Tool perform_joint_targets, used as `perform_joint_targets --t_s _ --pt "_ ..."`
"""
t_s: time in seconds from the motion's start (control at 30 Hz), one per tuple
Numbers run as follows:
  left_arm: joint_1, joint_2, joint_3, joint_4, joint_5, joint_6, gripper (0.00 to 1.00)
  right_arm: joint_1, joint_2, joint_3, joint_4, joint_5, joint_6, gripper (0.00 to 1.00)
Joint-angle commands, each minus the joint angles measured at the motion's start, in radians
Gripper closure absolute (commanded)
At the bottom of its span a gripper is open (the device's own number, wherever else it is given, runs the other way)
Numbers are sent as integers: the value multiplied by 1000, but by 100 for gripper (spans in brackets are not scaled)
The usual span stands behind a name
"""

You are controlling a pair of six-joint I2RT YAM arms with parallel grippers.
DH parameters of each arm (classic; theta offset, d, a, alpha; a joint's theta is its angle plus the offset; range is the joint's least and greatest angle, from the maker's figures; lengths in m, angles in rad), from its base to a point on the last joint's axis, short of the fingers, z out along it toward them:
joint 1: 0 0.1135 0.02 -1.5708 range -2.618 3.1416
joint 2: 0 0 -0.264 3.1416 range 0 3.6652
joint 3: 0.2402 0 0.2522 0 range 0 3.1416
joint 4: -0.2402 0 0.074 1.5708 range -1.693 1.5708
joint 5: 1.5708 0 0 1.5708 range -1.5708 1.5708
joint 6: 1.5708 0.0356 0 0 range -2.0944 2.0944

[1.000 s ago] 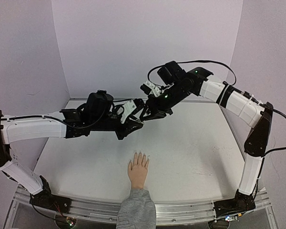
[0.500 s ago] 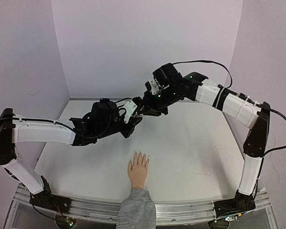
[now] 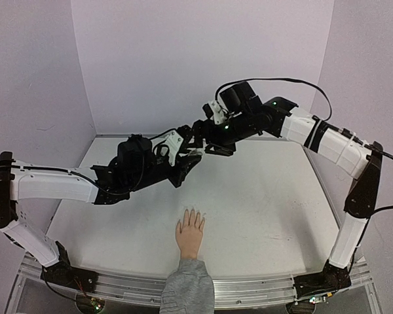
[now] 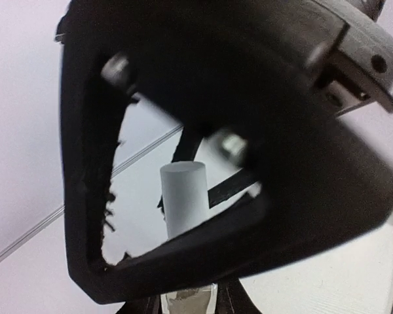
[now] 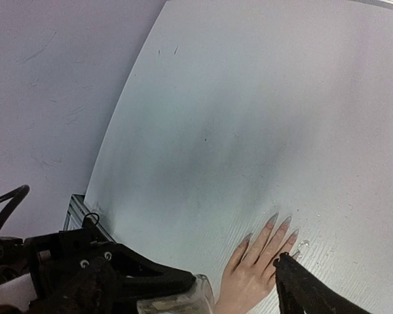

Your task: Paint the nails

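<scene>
A flesh-coloured hand [image 3: 190, 233] with a grey cuff lies palm down near the table's front edge. Its long pale nails [image 5: 280, 223] point towards the arms. Well above and behind it, my left gripper [image 3: 185, 159] is shut on a small whitish clear bottle [image 4: 191, 298] with a white cap [image 4: 183, 195]. My right gripper [image 3: 207, 145] is right at the bottle's top, its jaws wide open around the cap without gripping it. One of its black fingers [image 5: 308, 294] shows over the hand in the right wrist view, beside the bottle's glass [image 5: 177, 302].
Pale walls close the table [image 3: 268, 196] in at the back and on both sides. The right gripper's black frame [image 4: 249, 98] fills most of the left wrist view. A few wet specks [image 5: 303, 245] lie by the fingertips.
The right gripper is still wide open at the bottle's cap. Both grippers have risen slightly and shifted towards the back wall. The hand has not moved.
</scene>
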Motion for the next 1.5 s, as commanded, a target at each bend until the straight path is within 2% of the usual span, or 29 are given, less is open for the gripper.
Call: perform_joint_targets --t_s 0.0,0.07,0.13,0.3,0.43,0.5,0.6,0.67,0.73,0.77,0.97,1.2,1.47 --pt "61 -73 -1 114 75 -108 100 -36 -115 -32 -18 -81 -67 7" --pt "90 -81 -10 109 150 -155 100 -60 -125 -19 -18 -160 -104 2" --pt "132 -89 -16 102 249 -220 100 -69 -138 -5 -17 -242 -175 2" --pt "238 -107 -3 90 612 -370 100 -106 -178 1 17 -476 -391 2" --pt "263 -109 43 88 904 -436 100 -117 -173 -3 75 -659 -568 2" --pt "263 -111 61 88 1000 -464 100 -120 -155 11 116 -715 -596 2" --pt "263 -105 90 88 1095 -498 100 -124 -111 45 157 -797 -589 9" --pt "263 -104 97 88 1119 -506 100 -126 -92 55 189 -877 -571 17" --pt "263 -104 104 88 1135 -512 100 -126 -92 38 229 -917 -544 32" --pt "263 -101 106 88 1146 -515 100 -125 -95 28 235 -926 -541 36" --pt "263 -79 126 88 1188 -526 100 -125 -81 12 283 -972 -482 36" --pt "263 -89 139 90 1203 -525 100 -123 -59 1 329 -989 -443 43" --pt "263 -100 135 90 1134 -504 100 -121 -63 -51 359 -1001 -431 47"
